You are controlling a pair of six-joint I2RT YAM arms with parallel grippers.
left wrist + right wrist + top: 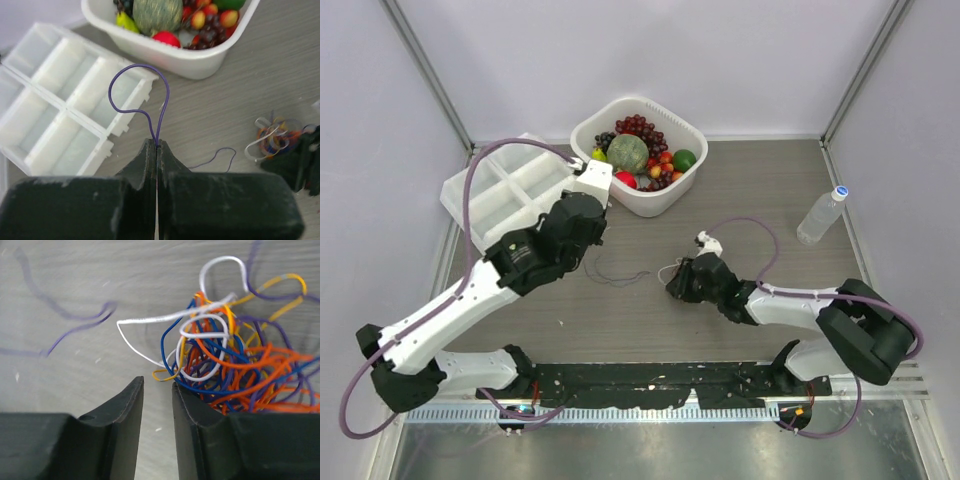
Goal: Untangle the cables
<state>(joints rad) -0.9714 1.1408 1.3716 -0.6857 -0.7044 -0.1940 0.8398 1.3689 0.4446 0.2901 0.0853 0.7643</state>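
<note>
Cables (235, 365) have to come apart one strand at a time, and I judge that this is the step in hand. The left pincer (157, 146) is pressed together on a purple cable (110, 92), while the right pincer (157, 385) stands slightly spread with nothing between its fingers. To do it well, the left pincer should draw its strand away slowly and low over the desk (260, 75). The right one should hold the knot (272, 137) down or take one clear strand, for example the white cable (165, 318), not a whole bunch. A quick pull can tighten the loops or drag the whole knot along.

From the left pincer, the purple cable rises straight ahead of the fingertips in an open loop. A thin purple tail (220, 152) lies on the desk just to its right; I cannot tell whether it is caught in the knot. Farther to the right, well apart from this pincer, is the knot, just beside the right pincer. Ahead and to the left stand a compartment tray (60, 100) and a basket of fruit (200, 60).

From the right pincer, the knot lies just ahead and to the right, and it seems to touch the right finger. The white cable reaches across in front of the gap. A blurred purple strand (75, 325) lies well to the left.
</note>
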